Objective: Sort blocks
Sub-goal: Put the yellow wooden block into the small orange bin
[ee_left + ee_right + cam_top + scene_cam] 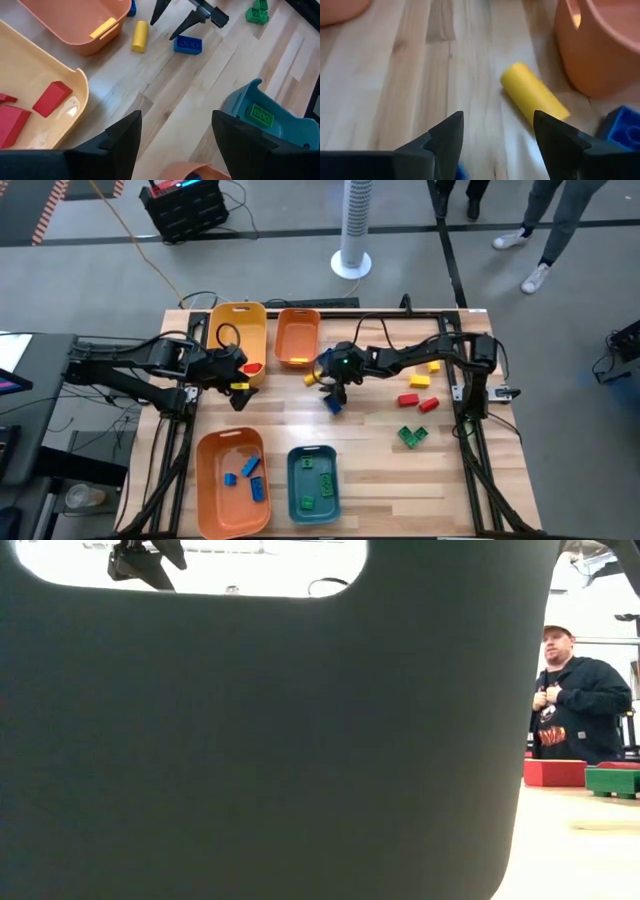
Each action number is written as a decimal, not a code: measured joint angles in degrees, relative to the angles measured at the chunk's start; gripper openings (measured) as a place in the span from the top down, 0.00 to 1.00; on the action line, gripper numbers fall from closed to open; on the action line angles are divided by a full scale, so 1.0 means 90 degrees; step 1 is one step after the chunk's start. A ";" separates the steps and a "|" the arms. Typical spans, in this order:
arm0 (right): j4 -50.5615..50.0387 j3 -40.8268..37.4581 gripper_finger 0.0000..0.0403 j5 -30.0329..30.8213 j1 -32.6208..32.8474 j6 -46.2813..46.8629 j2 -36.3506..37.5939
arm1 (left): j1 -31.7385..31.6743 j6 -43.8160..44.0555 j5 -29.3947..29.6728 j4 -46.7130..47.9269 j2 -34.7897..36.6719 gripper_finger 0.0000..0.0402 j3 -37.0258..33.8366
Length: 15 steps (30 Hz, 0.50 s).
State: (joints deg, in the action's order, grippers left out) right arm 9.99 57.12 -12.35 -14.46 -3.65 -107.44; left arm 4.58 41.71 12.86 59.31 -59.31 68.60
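My right gripper [335, 392] stands open, low over the table's middle, beside a blue block [188, 44] that lies flat on the wood. A yellow block [535, 95] lies ahead of its fingers, near the small orange bin [297, 335]. A second blue block [625, 125] lies by that bin. My left gripper [172, 135] is open and empty, raised beside the yellow bin [238, 330], which holds red blocks [50, 97]. More yellow [422, 380], red [408, 400] and green blocks [412, 436] lie on the right. My right gripper has one fingertip [173, 36] right at the end of the blue block [177, 44], slanting down from the table's right. Whether it touches the block, I cannot tell.
At the near edge stand a large orange bin [232, 480] with blue blocks and a teal bin [313, 483] with green blocks. The small orange bin holds a yellow block [102, 27]. A dark bin wall [260, 740] fills the low view. A person [575, 700] stands beyond the table.
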 joint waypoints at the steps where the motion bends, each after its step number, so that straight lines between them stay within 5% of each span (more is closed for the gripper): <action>1: 0.0074 0.0004 0.37 0.0003 0.0000 -0.0101 -0.0053 | 0.0000 0.0000 0.0000 -0.0002 0.0002 0.41 0.0000; 15: 0.0118 0.0151 0.37 -0.0027 -0.0152 -0.0862 -0.0193 | -0.0002 0.0104 -0.0084 -0.0003 0.0000 0.41 0.0000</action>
State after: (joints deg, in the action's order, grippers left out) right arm 11.05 58.48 -12.58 -15.83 -11.40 -109.17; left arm 4.56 42.65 12.10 59.28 -59.31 68.60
